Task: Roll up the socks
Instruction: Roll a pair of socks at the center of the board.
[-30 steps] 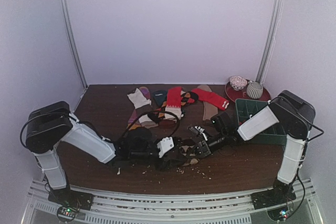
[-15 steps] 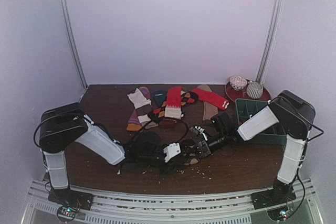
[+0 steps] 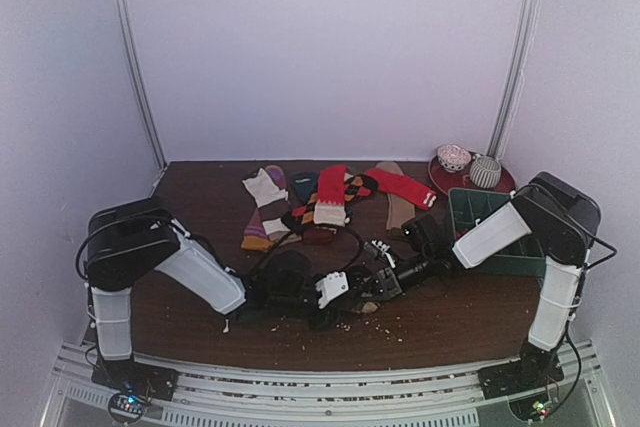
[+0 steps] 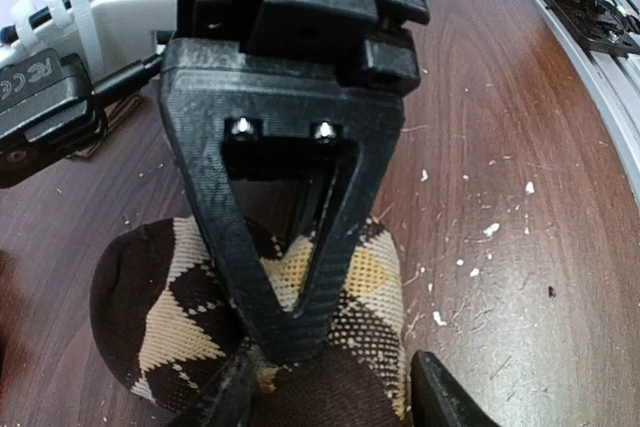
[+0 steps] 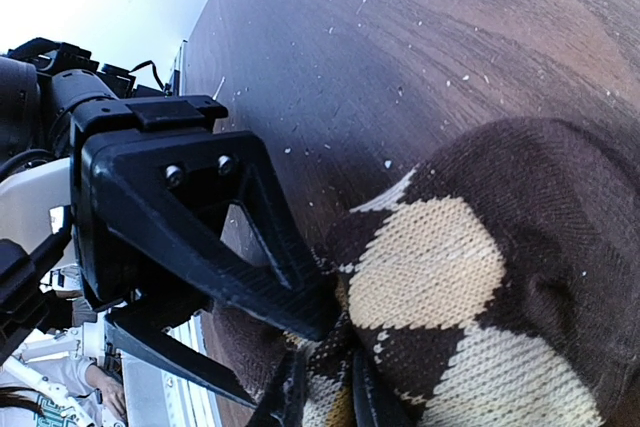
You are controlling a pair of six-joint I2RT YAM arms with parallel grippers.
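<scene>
The dark brown argyle sock [image 4: 180,317] with tan diamonds lies bunched in a roll near the table's front middle [image 3: 352,299]. My left gripper [image 4: 335,402] straddles the roll, one finger pressed on each side. My right gripper [image 5: 325,399] is shut on a fold of the same sock [image 5: 450,277]; its black V-shaped finger [image 4: 280,247] lies across the top of the roll. In the top view the two grippers, left [image 3: 335,292] and right [image 3: 376,285], meet tip to tip. The red sock [image 3: 331,187] with a white cuff lies flat farther back.
Several other socks [image 3: 265,189] are spread across the back middle. A green bin [image 3: 495,237] stands at the right, with a red plate [image 3: 445,182] holding two rolled balls behind it. White crumbs [image 4: 490,230] dot the wood near the front edge.
My left arm has pushed rightward toward the centre, and its jaws have narrowed round the argyle roll. The right gripper has kept its grip and place.
</scene>
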